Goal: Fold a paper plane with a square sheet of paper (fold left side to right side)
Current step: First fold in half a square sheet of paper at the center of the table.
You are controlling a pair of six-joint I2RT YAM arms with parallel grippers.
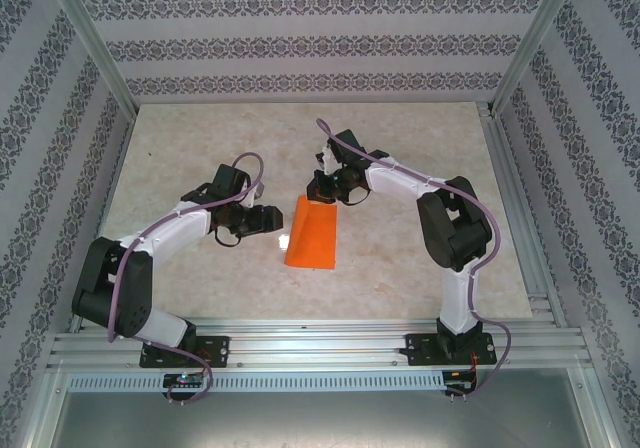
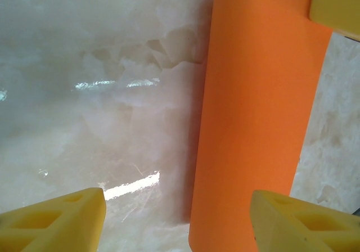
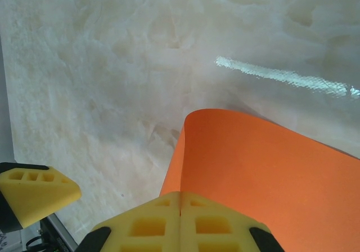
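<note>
The square sheet of paper (image 1: 312,233) is bright orange and lies doubled over on the pale table, with a soft, rounded fold along its left side. It has no dart shape. My left gripper (image 1: 278,226) sits at that fold, open. In the left wrist view its gripper (image 2: 177,223) straddles the fold of the sheet (image 2: 259,122), gripping nothing. My right gripper (image 1: 322,193) is shut at the sheet's far end. In the right wrist view its closed tips (image 3: 180,218) meet the curling sheet (image 3: 270,173); I cannot tell whether they pinch it.
The marble-patterned table (image 1: 200,138) is walled by patterned panels and aluminium posts. A metal rail (image 1: 320,343) carrying both arm bases runs along the near edge. Bare surface lies left, right and behind the paper.
</note>
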